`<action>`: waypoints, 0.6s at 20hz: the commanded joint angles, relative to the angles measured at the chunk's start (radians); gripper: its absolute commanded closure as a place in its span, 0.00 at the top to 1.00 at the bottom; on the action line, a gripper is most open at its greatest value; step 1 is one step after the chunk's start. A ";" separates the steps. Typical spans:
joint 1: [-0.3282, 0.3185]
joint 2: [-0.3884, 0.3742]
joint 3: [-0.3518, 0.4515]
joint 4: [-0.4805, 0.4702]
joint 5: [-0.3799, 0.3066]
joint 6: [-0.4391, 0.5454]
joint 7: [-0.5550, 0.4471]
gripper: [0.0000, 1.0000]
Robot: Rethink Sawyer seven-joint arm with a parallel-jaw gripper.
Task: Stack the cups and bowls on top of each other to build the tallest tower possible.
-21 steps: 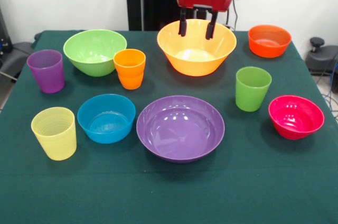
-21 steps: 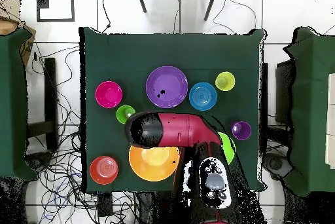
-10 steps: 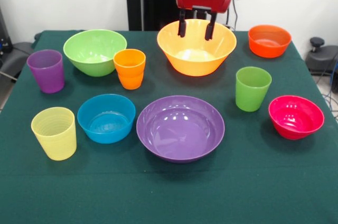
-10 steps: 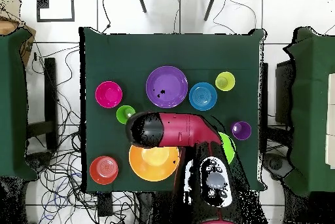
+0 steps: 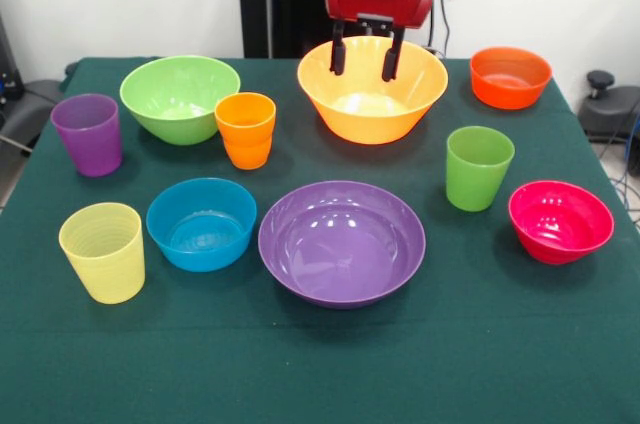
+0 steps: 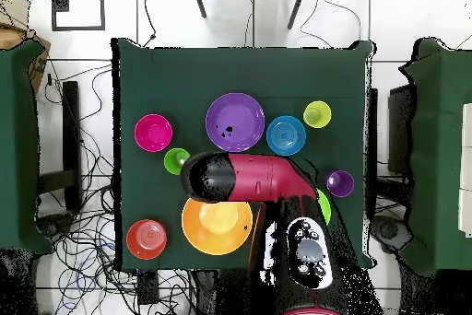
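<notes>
Under the arm overhead, orange cup hidden.

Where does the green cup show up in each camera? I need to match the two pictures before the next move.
Front view: the green cup stands right of centre, between the orange-yellow bowl and the pink-red bowl.
Overhead view: the green cup sits left of centre, just left of the arm's head, below the pink-red bowl.
Shared landmark: the purple bowl, mid-table in both.

No text, label, brand, number or sign can be read on anything in either view.
</notes>
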State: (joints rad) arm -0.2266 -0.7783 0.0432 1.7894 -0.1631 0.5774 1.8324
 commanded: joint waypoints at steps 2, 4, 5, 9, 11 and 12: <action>-0.006 0.076 0.087 -0.113 -0.032 0.128 -0.039 1.00; -0.006 0.082 0.089 -0.124 -0.029 0.134 -0.036 1.00; -0.005 0.085 0.089 -0.129 -0.028 0.137 -0.035 1.00; 0.002 0.103 0.083 -0.153 -0.029 0.150 -0.027 1.00; 0.008 0.116 0.080 -0.170 -0.029 0.157 -0.021 1.00; 0.011 0.126 0.078 -0.185 -0.031 0.164 -0.019 1.00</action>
State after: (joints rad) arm -0.2280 -0.7315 0.0459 1.6932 -0.1633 0.6171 1.8324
